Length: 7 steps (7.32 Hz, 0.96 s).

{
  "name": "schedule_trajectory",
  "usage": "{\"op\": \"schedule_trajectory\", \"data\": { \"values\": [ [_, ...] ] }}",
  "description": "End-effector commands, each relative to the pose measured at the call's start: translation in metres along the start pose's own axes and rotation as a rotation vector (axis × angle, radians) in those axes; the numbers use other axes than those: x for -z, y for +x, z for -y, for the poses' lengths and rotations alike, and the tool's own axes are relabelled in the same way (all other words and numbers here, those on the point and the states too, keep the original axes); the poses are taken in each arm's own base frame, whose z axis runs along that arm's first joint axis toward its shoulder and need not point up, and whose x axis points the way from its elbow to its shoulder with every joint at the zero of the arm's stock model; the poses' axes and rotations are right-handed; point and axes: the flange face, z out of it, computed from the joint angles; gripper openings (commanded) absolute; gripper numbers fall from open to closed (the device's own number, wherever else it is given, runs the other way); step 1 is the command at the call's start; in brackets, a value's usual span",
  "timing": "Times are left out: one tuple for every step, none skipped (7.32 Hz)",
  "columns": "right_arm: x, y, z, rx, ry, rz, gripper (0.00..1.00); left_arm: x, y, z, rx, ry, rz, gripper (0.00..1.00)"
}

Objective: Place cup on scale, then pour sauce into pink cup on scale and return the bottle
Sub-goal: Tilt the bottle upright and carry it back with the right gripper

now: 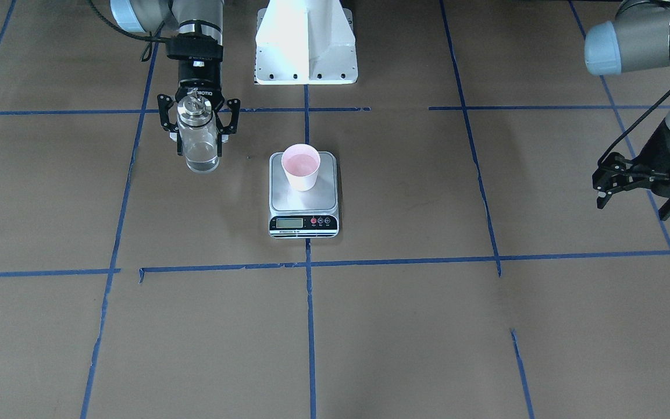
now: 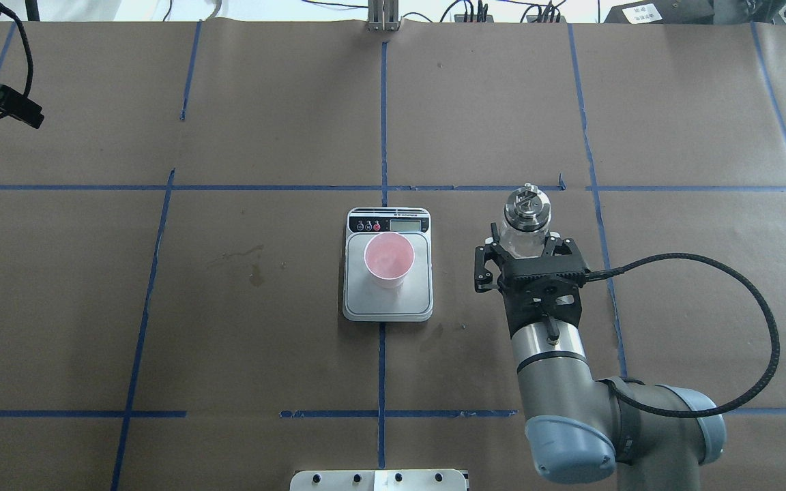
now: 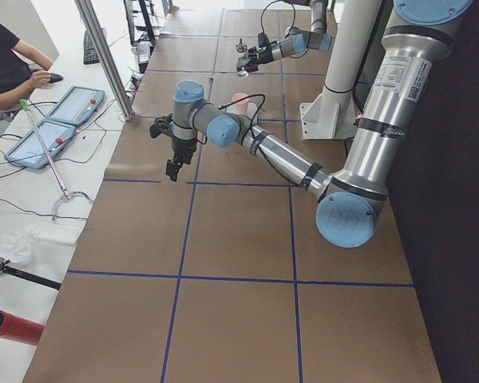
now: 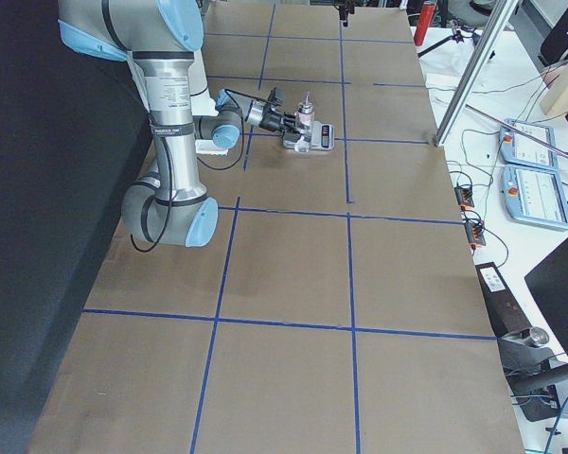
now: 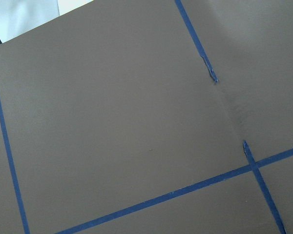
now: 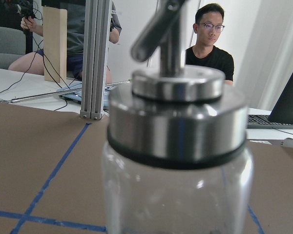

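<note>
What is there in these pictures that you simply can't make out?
The scale: its display reading is too small in the front-facing and overhead views.
The cup: whether any sauce is in it; the pink inside gives nothing away overhead.
The bottle: its lower part is cut off by the right wrist view's bottom edge, and it is blurred.
The left gripper: partly cut off by the front-facing view's right edge.

A brown-papered table point(image 1: 428, 326) gridded with blue tape point(image 1: 310, 326) stands beside a cluttered white bench point(image 3: 16, 199).
</note>
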Motion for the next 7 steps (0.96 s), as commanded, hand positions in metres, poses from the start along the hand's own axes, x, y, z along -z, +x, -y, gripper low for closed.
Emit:
{"op": "schedule_trajectory", "data": {
  "values": [
    [-0.011, 0.047, -0.021, -0.091, -0.001, -0.039, 0.00, -0.002, 0.000, 0.000, 0.001, -0.004, 0.001, 0.99],
    [-0.015, 0.071, -0.037, -0.145, 0.005, -0.010, 0.00, -0.001, 0.000, 0.000, 0.001, -0.001, 0.000, 0.99],
    [-0.028, 0.109, -0.072, -0.138, 0.006, -0.009, 0.00, 0.000, 0.000, 0.000, 0.000, 0.001, 0.001, 0.99],
    [-0.039, 0.115, -0.081, -0.160, 0.017, -0.006, 0.00, 0.003, 0.001, 0.000, -0.001, 0.006, 0.000, 0.99],
    [-0.047, 0.122, -0.093, -0.136, 0.019, -0.024, 0.00, 0.003, 0.002, 0.000, -0.001, 0.006, 0.001, 0.99],
    [-0.051, 0.125, -0.093, -0.131, 0.022, -0.033, 0.00, 0.003, 0.001, 0.000, -0.001, 0.005, 0.003, 0.99],
    [-0.055, 0.129, -0.099, -0.117, 0.024, -0.043, 0.00, 0.003, 0.001, 0.000, -0.001, 0.005, 0.003, 0.99]
  ]
}}
